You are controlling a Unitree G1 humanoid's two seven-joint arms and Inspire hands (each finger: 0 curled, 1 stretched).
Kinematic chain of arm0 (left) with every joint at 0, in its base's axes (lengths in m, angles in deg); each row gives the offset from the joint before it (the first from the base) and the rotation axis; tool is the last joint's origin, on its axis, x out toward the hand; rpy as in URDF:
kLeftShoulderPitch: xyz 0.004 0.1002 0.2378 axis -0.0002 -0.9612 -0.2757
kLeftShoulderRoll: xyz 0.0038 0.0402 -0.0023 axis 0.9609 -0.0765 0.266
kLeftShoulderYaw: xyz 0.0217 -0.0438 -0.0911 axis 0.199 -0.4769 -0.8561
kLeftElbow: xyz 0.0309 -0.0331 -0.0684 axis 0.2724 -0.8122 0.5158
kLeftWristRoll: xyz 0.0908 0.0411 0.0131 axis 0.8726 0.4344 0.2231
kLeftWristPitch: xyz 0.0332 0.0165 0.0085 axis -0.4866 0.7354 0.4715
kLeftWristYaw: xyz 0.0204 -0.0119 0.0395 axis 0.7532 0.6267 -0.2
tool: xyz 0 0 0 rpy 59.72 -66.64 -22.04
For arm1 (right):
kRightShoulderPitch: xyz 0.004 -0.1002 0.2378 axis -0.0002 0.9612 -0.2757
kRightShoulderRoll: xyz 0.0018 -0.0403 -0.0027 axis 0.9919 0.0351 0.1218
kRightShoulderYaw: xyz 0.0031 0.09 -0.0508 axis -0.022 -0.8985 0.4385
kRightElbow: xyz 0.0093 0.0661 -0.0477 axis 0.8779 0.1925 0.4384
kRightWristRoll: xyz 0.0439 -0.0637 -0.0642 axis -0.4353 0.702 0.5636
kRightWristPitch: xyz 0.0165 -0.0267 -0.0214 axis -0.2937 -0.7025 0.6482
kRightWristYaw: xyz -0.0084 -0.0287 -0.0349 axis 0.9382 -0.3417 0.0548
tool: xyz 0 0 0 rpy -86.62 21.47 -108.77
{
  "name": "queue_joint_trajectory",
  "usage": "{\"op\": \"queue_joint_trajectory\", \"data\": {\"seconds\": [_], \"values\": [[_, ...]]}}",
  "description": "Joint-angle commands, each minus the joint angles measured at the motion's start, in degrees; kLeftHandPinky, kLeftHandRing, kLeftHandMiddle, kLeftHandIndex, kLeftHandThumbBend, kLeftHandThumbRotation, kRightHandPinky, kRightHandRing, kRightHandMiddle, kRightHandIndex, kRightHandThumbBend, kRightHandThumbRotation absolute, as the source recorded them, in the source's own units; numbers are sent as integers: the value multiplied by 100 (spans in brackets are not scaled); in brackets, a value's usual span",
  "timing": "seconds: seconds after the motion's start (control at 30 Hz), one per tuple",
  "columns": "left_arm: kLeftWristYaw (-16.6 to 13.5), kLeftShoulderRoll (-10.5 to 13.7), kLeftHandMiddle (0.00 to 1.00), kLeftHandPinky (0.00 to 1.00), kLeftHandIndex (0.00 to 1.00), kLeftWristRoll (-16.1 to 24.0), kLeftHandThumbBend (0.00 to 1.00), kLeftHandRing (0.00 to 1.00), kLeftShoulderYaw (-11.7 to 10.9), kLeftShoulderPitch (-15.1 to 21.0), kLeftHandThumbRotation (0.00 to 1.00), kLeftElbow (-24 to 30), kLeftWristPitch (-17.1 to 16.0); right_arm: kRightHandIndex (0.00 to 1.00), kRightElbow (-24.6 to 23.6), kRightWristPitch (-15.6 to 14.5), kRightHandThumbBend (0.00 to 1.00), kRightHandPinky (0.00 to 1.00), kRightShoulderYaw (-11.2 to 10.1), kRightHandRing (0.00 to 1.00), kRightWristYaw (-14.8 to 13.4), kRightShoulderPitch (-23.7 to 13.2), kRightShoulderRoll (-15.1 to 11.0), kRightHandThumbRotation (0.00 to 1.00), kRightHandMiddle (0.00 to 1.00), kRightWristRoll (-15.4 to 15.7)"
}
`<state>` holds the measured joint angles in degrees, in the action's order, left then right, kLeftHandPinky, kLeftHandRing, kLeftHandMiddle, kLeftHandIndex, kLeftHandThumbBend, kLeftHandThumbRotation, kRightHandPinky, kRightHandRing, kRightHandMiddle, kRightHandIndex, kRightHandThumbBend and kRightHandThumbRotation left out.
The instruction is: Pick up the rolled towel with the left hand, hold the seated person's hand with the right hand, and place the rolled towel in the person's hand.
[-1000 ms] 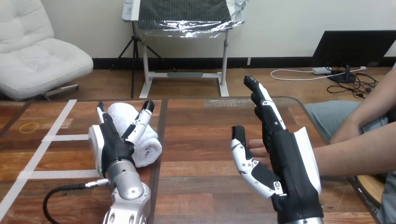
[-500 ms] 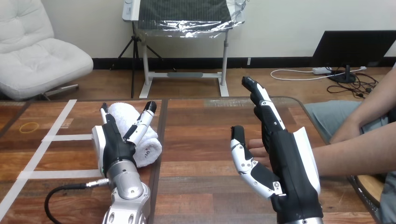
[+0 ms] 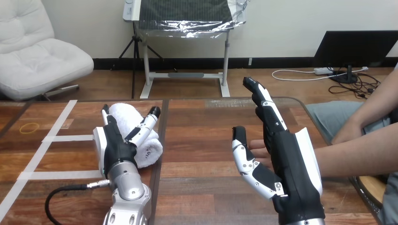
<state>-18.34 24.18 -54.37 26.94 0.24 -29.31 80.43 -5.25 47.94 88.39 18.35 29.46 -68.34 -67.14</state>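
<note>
The wooden worktop [image 3: 202,136] carried all items. The right hand [image 3: 293,173] stood upright at the worktop's right half, open, with fingers straight and thumb spread to the left. The person's forearm [image 3: 356,150] reached in from the right edge. The person's hand [image 3: 257,146] lay just behind the right hand and was largely hidden; its fingertips showed between the thumb and the fingers. No finger was curled round it. The left hand [image 3: 112,147] was open at the left half, its fingers fairly straight along either side of the towel [image 3: 152,150]. The rolled white towel lay on the worktop under that hand. White tape [image 3: 51,138] and a yellow band [image 3: 29,127] lay further left.
</note>
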Motion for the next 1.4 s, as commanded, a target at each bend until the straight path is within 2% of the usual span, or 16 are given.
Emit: {"op": "queue_joint_trajectory", "data": {"seconds": [0.0, 0.5, 1.17, 1.37], "values": [[30, -249, 100, 97, 100, 58, 77, 100, 106, 345, 37, -25, 26, 94, -187, 77, 0, 100, -48, 100, -13, -254, 246, 0, 100, -39], [-9, -312, 100, 100, 100, 40, 77, 100, 113, 356, 38, -72, 100, 94, -230, 25, 0, 100, -37, 100, -14, -222, 232, 0, 100, 35], [-93, -269, 100, 100, 100, 118, 78, 100, 119, 422, 39, -179, 224, 95, -235, -15, 0, 100, -12, 100, -21, -234, 236, 0, 100, 102], [-110, -262, 100, 100, 100, 112, 77, 100, 93, 444, 37, -204, 224, 95, -229, -14, 0, 100, -17, 100, -2, -244, 223, 0, 100, 85]]}}
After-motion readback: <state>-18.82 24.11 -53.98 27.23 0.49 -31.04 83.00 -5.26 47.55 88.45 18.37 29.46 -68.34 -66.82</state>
